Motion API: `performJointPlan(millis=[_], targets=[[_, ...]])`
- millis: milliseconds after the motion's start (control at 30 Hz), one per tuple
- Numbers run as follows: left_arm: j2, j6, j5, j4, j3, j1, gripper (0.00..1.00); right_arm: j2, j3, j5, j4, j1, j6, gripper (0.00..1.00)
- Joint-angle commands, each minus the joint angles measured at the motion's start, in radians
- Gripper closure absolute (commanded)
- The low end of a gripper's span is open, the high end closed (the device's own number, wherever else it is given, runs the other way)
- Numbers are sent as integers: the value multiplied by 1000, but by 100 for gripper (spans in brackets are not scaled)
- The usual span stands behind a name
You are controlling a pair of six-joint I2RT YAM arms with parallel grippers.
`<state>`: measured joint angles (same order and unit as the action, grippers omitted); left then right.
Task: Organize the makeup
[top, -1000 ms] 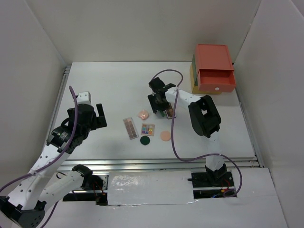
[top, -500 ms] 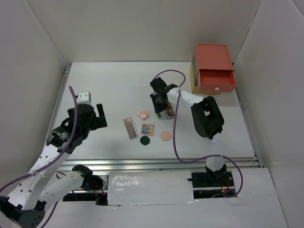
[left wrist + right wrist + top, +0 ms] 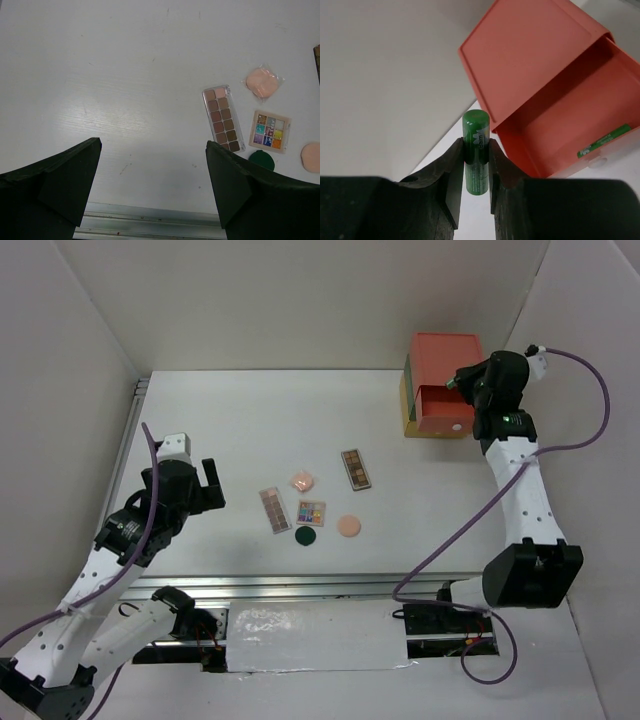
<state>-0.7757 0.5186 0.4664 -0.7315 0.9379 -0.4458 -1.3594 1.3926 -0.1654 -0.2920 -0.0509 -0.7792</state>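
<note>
— A white table [image 3: 230, 420], walled in white on three sides. What stands at the left of it?
— The left gripper [image 3: 152, 145]. It hangs over bare tabletop with its jaws spread wide and nothing between them. It looks idle.
— And in the middle?
— The loose makeup, lying flat and close together. Counted left to right, there is one long brown palette [image 3: 273, 510], one pink compact [image 3: 302, 481] and one square multicolour palette [image 3: 311, 512]. One dark-green compact [image 3: 306, 536] lies just below the square palette. Then come one peach compact [image 3: 348, 526] and a second long palette [image 3: 356, 469]. That makes six pieces on the table.
— Where is the work, then?
— At the far right. The right gripper [image 3: 476, 150] is clamped on a green tube [image 3: 475, 130], whose end sticks out past the fingertips. It is close to the open red drawer [image 3: 570, 130] of the drawer box [image 3: 445, 355]. A second green tube [image 3: 604, 141] already lies in that drawer. So there are two tubes and one box.
— Which step is it?
— Stowing the held tube, by the look of it. The next move would call for bringing it over the drawer's rim, lowering it near its twin and parting the jaws. After that, the six flat pieces would remain to be sorted.
</note>
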Motion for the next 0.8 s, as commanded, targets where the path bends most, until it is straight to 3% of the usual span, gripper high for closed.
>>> performJointPlan(millis=[0,133,333,433,467,600,767], targets=[[16,-26,0,38,13,2,1,-92,31,-25,-42,-51,-163,81],[23,-26,0,38,13,2,1,-151,59,13,-61,-101,-180,78],[19,-28,-3,40,12,4,1,-228,71,82,-35,-141,-177,54],[16,-28,-2,38,12,2,1,-221,60,150,20,-144,-146,25],[16,-28,-2,40,13,2,1,-186,31,159,60,-144,-146,3],[13,-28,0,38,12,4,1,-40,-101,149,131,-144,-140,0],[4,-29,2,40,13,2,0,190,-459,113,270,-142,-172,4]])
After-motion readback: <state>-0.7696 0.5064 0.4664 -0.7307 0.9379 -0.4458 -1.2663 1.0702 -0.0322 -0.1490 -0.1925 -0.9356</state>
